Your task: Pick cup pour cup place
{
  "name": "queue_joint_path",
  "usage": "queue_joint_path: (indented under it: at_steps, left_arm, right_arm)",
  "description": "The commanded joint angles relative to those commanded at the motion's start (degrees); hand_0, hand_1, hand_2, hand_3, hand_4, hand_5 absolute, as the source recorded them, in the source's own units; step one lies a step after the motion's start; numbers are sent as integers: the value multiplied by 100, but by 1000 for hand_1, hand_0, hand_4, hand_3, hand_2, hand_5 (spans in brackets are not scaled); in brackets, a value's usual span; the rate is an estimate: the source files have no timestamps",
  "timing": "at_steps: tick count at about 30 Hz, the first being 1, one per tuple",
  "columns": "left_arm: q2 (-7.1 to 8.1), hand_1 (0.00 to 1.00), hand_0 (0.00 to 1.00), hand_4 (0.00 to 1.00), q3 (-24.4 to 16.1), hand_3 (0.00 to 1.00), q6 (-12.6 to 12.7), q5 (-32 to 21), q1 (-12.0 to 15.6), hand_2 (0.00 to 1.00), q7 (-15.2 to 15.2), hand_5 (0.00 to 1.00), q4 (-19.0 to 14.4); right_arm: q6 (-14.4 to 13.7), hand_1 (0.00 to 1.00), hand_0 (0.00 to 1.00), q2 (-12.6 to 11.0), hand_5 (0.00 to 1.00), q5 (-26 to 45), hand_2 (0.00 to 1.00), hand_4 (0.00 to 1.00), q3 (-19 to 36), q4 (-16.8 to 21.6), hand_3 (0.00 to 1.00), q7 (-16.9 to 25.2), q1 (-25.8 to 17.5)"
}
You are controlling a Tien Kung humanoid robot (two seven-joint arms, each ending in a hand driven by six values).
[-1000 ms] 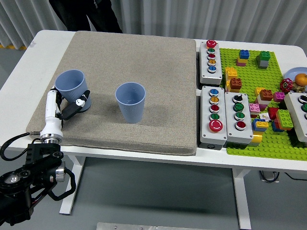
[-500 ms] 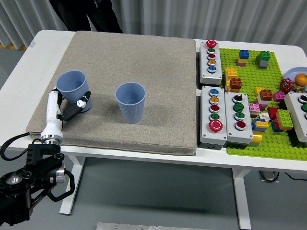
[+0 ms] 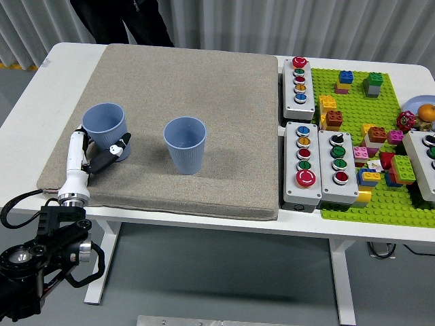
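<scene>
Blue cup stands slightly tilted on the grey mat near the counter's left edge, gripped around its middle by the left hand's fingers. A second blue cup stands upright near it, toward the mat's middle, untouched.

Left cup slightly rightward, with hand.

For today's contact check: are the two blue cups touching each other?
Apart. The head view shows bare mat between the left cup and the middle cup.
</scene>
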Motion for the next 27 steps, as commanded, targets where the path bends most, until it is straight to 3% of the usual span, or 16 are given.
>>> queue_joint_path:
  at_steps: [11, 12, 27]
  left_arm:
    - [-2, 766, 760, 898, -33, 799, -69, 166, 6, 869, 124, 374, -5]
    - [-1, 783, 776, 919, -38, 915, -71, 181, 6, 909, 131, 399, -8]
    - [-8, 841, 838, 959, -126, 998, -121, 516, 77, 972, 309, 414, -58]
  right_arm:
    - [5, 629, 703, 0, 84, 2, 559, 2, 2, 1, 570, 1, -4]
    - [5, 629, 703, 0, 83, -1, 559, 2, 3, 1, 571, 0, -4]
    - [14, 630, 703, -1, 83, -23, 559, 2, 5, 0, 570, -3, -17]
